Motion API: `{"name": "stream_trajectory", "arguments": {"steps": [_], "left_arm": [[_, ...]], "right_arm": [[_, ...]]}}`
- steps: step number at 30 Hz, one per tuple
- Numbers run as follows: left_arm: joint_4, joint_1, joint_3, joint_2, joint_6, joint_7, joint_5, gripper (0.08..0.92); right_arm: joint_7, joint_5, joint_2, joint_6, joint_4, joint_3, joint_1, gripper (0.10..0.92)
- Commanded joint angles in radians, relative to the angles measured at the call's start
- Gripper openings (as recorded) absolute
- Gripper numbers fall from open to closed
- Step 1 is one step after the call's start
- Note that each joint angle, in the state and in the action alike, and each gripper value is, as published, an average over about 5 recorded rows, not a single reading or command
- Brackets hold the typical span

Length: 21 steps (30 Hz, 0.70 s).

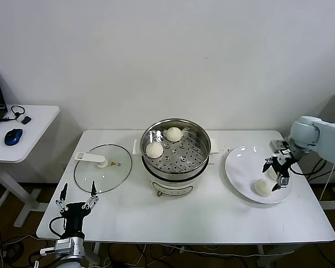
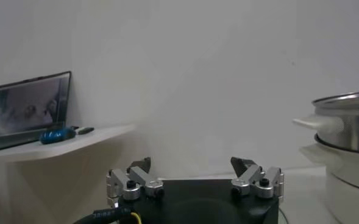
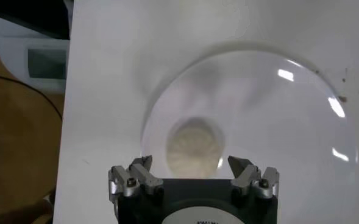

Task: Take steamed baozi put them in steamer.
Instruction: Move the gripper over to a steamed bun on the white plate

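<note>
1. Two baozi (image 1: 263, 187) lie on the white plate (image 1: 240, 167), toward its near right part; two more baozi (image 1: 154, 149) (image 1: 173, 134) already sit on the perforated tray in the steamer (image 1: 176, 153), at its left and rear.
2. The right gripper (image 1: 276, 175) hangs just above the plate baozi, fingers (image 3: 246, 167) spread wide and holding nothing; in its wrist view one bun sits centred between them.
3. To do this pick well, I would lower straight down until the fingers straddle the bun's widest part, then close gently: the dough looks soft and would likely dent.
4. Lift clear of the plate rim before swinging to the steamer's free front right area.
5. The left gripper (image 1: 77, 200) waits, spread and empty, at the counter's (image 1: 212, 218) near left edge, by the glass lid (image 1: 103, 167).
</note>
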Motion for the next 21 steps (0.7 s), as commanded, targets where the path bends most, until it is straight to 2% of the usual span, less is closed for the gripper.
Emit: {"name": "stream_trajectory", "arguments": {"steps": [1,21], "left_arm": [[0.010,-0.003,0.002,-0.004,-0.002,0.000,0.004,0.823],[0.019,-0.007,-0.002,0.000,-0.006,0.000,0.002,0.823]], "right_arm": [[0.008,-0.038,0.000,0.009,-0.055,0.113,-0.130,0.823],[0.016,-0.086,0.038,0.057,-0.161,0.231,-0.240,0.823]]}}
